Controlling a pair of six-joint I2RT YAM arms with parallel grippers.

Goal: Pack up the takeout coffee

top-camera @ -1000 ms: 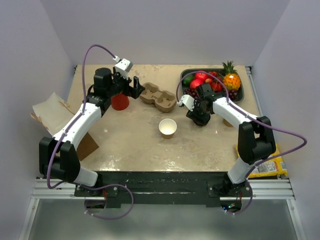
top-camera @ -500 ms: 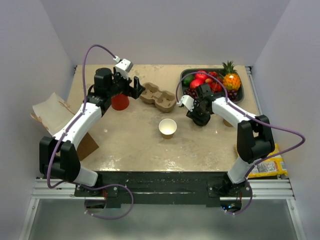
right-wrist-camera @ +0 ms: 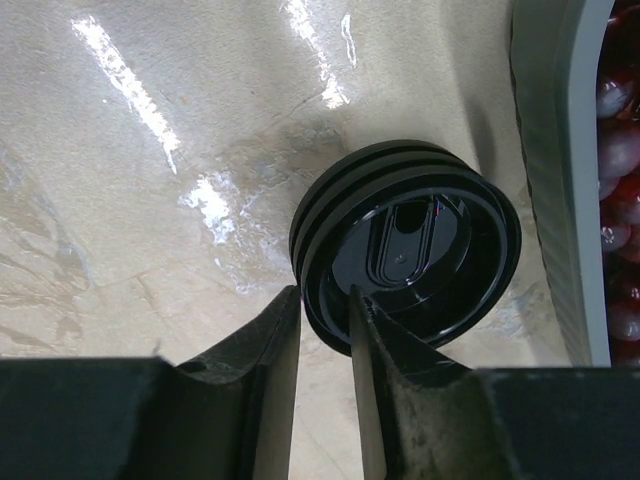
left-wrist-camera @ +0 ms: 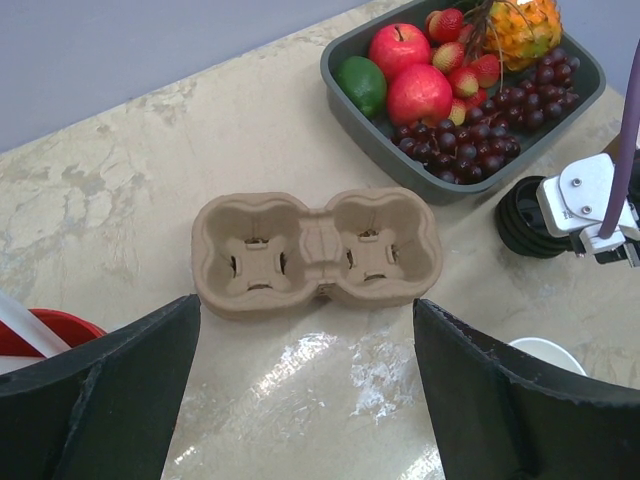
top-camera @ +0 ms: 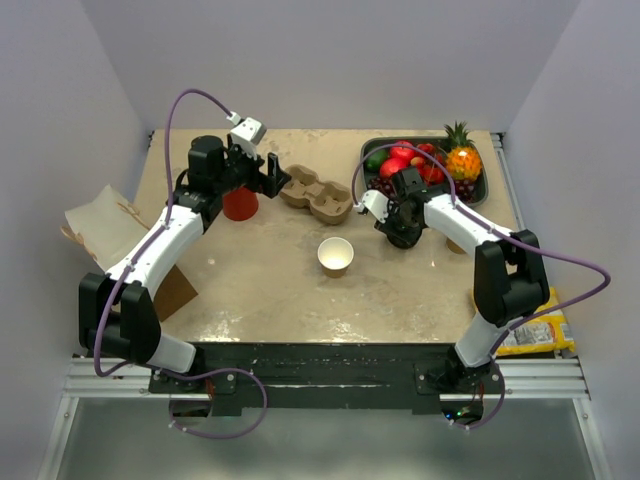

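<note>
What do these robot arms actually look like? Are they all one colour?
No. The left arm and right arm both mix smooth white shells with chunky black joints. A purple cable loops loosely along each. The fingers are flat, matte black wedges, and a small white box sits near each wrist.

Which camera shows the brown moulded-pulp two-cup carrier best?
Left wrist: the brown pulp carrier lies whole and centred, both empty sockets clear. Top external shows it small and far off; right wrist misses it.
</note>
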